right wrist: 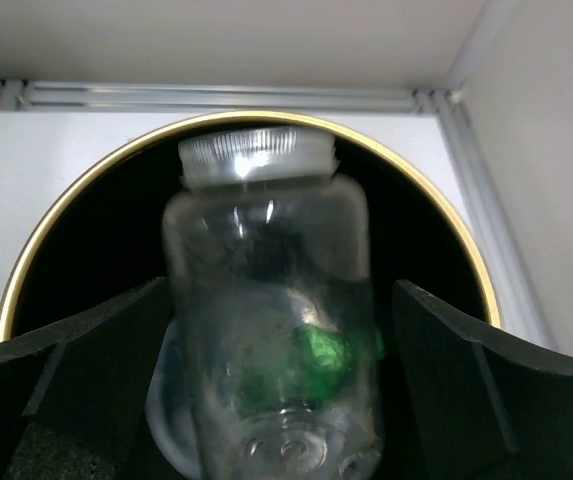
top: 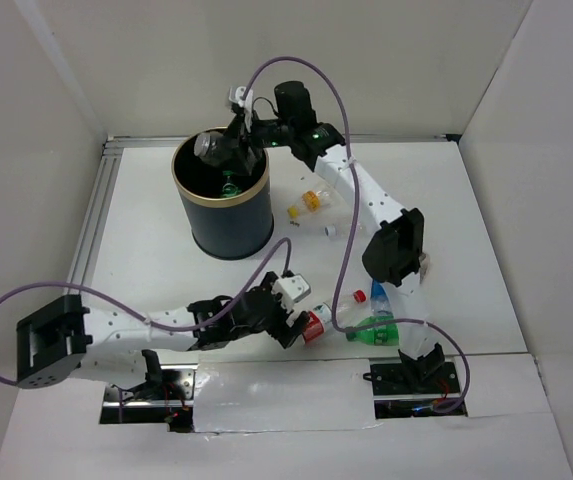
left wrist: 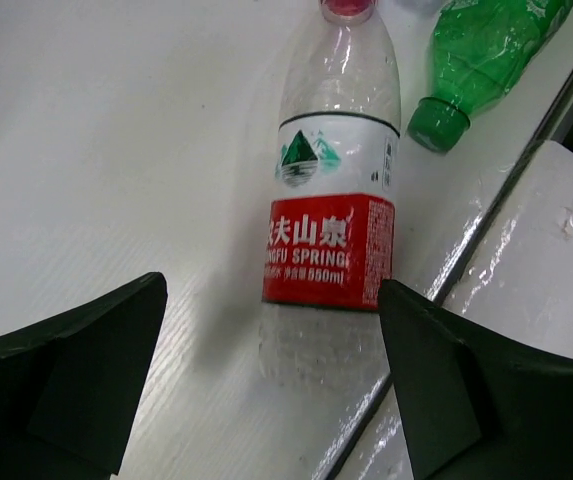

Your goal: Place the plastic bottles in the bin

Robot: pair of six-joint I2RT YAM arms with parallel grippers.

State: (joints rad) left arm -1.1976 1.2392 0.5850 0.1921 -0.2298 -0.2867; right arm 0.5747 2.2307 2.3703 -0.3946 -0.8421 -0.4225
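My right gripper (top: pixel 228 150) hangs over the mouth of the dark bin (top: pixel 231 225), whose gold rim (right wrist: pixel 86 180) fills the right wrist view. Its jaws are spread wide, and a clear bottle with a white cap (right wrist: pixel 266 280) sits blurred between them, with a gap to the right finger. A green bottle (right wrist: pixel 341 355) lies inside the bin. My left gripper (left wrist: pixel 271 370) is open, low over a clear bottle with a red label (left wrist: pixel 331 240) lying on the table. That bottle's base is between the fingers and untouched. A green bottle (left wrist: pixel 486 50) lies beside it.
A small bottle with yellow on it (top: pixel 308 201) and a small white piece (top: pixel 330 231) lie right of the bin. A blue-capped bottle (top: pixel 378 297) and the green bottle (top: pixel 376 328) lie by the right arm's base. A dark seam (left wrist: pixel 486 240) runs beside the red-label bottle.
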